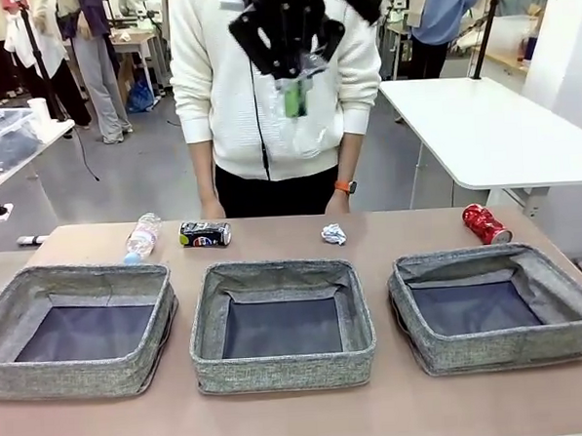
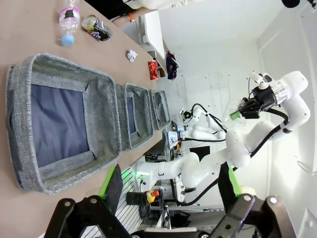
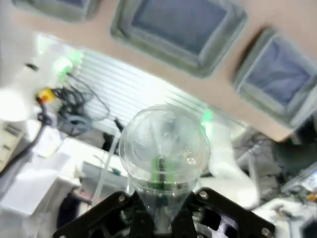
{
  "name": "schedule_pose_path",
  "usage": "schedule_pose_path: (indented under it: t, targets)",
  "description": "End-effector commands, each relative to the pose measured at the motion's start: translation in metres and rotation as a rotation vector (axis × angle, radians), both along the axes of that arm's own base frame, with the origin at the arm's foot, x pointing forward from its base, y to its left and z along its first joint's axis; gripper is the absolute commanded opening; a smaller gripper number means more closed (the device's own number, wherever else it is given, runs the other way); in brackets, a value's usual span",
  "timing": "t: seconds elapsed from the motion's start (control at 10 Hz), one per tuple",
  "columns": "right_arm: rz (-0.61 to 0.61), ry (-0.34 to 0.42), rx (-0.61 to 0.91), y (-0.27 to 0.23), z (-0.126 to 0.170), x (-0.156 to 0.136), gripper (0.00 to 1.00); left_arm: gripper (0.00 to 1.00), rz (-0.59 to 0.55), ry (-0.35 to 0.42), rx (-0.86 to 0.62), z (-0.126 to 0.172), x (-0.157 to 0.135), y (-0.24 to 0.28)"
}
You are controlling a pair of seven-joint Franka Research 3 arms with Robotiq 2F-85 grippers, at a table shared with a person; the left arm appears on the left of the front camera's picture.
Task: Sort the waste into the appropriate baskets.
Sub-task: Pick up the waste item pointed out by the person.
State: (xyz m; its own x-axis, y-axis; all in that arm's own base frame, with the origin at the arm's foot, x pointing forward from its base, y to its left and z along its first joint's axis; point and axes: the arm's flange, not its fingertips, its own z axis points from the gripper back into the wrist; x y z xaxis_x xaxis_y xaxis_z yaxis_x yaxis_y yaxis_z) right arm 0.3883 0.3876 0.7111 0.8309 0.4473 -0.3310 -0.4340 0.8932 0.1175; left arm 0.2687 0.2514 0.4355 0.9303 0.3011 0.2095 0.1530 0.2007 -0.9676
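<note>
right gripper (image 1: pixel 287 44) pinching clear bottle (image 1: pixel 297 93) high, well above middle basket (image 1: pixel 284 370) rim | left gripper (image 2: pixel 171 188) spread, apart from left basket (image 2: pixel 101 114)

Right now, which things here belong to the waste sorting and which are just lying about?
Job: left basket, middle basket, right basket, bottle on table, raised bottle, dark can, red can, paper ball.
Lying about: white cup, white side table.

no legible text, print on dark can (image 1: pixel 205 234) too blurred
</note>
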Motion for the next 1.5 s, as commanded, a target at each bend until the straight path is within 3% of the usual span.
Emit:
schedule_pose_path:
  t: [0.0, 0.3, 0.4, 0.8, 1.0, 1.1, 1.2, 1.4]
  targets:
    - [-0.038, -0.063, -0.051, 0.023, 0.056, 0.029, 0.01, 1.00, -0.016, -0.018, 0.004, 0.001, -0.002, 0.000]
    - [-0.079, -0.087, -0.035, 0.010, 0.072, 0.032, 0.01, 1.00, -0.016, -0.018, 0.004, 0.001, -0.002, 0.000]
    - [-0.025, -0.059, -0.016, -0.006, 0.012, 0.001, 0.01, 1.00, -0.016, -0.018, 0.004, 0.001, -0.002, 0.000]
    - [-0.033, -0.062, -0.015, -0.007, 0.012, 0.005, 0.01, 1.00, -0.016, -0.018, 0.004, 0.001, -0.002, 0.000]
    - [-0.425, -0.162, -0.045, -0.001, 0.006, 0.020, 0.01, 1.00, -0.016, -0.018, 0.004, 0.001, -0.002, 0.000]
    - [-0.580, -0.276, -0.066, 0.001, 0.006, 0.021, 0.01, 1.00, -0.016, -0.018, 0.004, 0.001, -0.002, 0.000]
    - [-0.639, -0.296, -0.091, 0.005, 0.003, 0.021, 0.01, 1.00, -0.016, -0.018, 0.004, 0.001, -0.002, 0.000]
    - [-0.631, -0.302, -0.122, 0.018, 0.000, 0.022, 0.01, 1.00, -0.016, -0.018, 0.004, 0.001, -0.002, 0.000]
